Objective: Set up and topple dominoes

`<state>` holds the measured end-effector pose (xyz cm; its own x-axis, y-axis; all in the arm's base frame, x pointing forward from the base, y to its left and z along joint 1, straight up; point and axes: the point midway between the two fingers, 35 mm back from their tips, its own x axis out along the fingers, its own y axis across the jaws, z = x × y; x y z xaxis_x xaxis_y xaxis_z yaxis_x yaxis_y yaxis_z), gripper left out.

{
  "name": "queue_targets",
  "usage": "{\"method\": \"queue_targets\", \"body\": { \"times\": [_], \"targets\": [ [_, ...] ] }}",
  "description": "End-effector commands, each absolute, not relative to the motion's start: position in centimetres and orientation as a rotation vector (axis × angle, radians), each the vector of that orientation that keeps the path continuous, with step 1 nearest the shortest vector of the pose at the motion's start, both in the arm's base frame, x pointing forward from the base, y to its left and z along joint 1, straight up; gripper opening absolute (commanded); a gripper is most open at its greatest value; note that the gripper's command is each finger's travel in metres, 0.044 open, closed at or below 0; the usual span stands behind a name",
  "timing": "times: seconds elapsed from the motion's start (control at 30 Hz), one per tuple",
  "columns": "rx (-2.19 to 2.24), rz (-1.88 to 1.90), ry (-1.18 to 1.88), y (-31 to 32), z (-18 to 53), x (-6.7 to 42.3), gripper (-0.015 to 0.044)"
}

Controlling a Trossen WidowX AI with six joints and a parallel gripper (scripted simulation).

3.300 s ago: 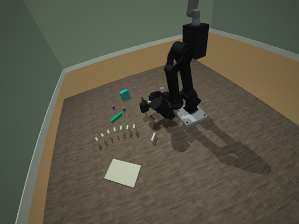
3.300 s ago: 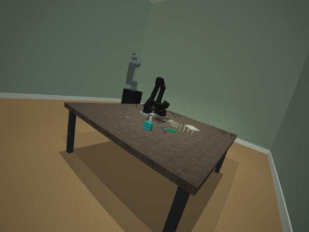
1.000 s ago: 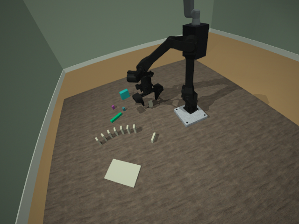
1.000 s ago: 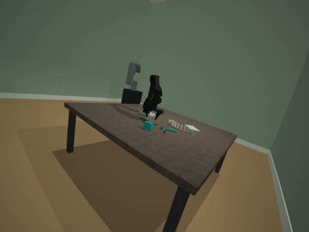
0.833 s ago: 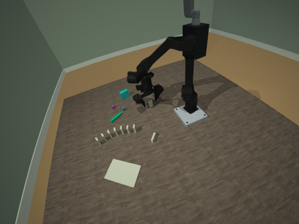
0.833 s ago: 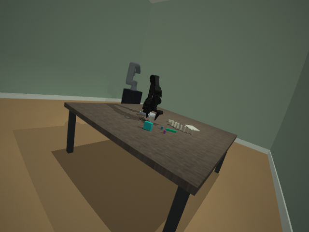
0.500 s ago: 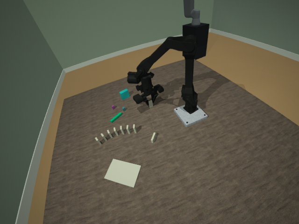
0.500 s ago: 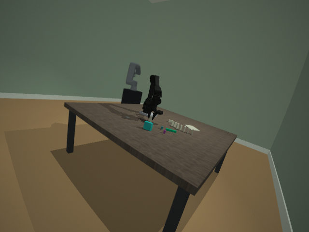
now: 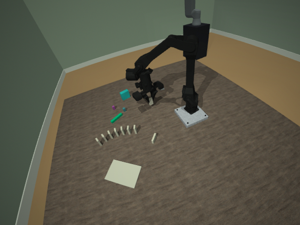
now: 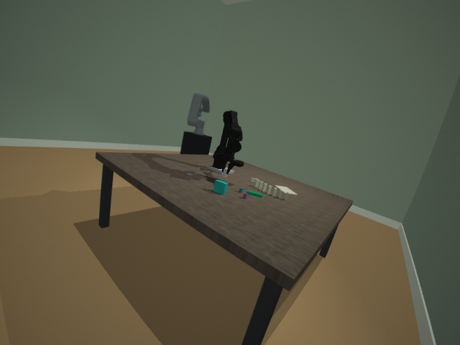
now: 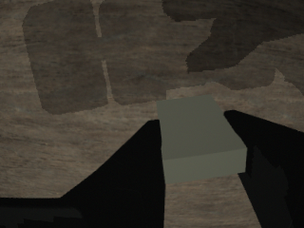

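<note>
My gripper [image 9: 150,98] [image 11: 192,126] is shut on a pale domino [image 9: 151,102] [image 10: 225,172] [image 11: 199,130], held upright between the fingertips. I cannot tell whether its lower end touches the table. Several pale dominoes stand in a slightly curved row, from the far-left end domino [image 9: 98,141] to the end domino nearer the arm's base [image 9: 135,129]. The row also shows in the exterior view, with one standing domino [image 10: 265,186] near its middle. Another pale domino [image 9: 153,138] [image 10: 253,180] lies on its side, off the row's right end in the top view.
A teal block [image 9: 124,94] [image 10: 221,186], a purple piece [image 9: 113,107] [image 10: 244,195], a small blue piece [image 9: 124,109] [image 10: 241,190] and a green bar [image 9: 116,117] [image 10: 254,193] lie beyond the row. A cream square [image 9: 123,173] [image 10: 286,190] lies on its other side. A small pale flat piece [image 10: 189,174] lies behind the gripper.
</note>
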<state>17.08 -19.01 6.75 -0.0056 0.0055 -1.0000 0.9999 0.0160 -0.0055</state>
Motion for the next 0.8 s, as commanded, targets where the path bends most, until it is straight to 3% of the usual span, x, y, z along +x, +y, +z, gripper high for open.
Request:
{"method": "queue_targets", "body": {
  "times": [0.0,0.13,0.3,0.77],
  "targets": [
    [1.195,-1.194,1.193,-19.6,11.5,17.6,0.0107],
    [1.192,-1.194,1.194,-19.0,16.9,17.0,0.0107],
    [1.183,-1.184,1.200,-18.7,17.8,17.0,0.0107],
    [0.430,-0.416,1.500,-5.7,18.2,30.3,0.0107]
  ]
}}
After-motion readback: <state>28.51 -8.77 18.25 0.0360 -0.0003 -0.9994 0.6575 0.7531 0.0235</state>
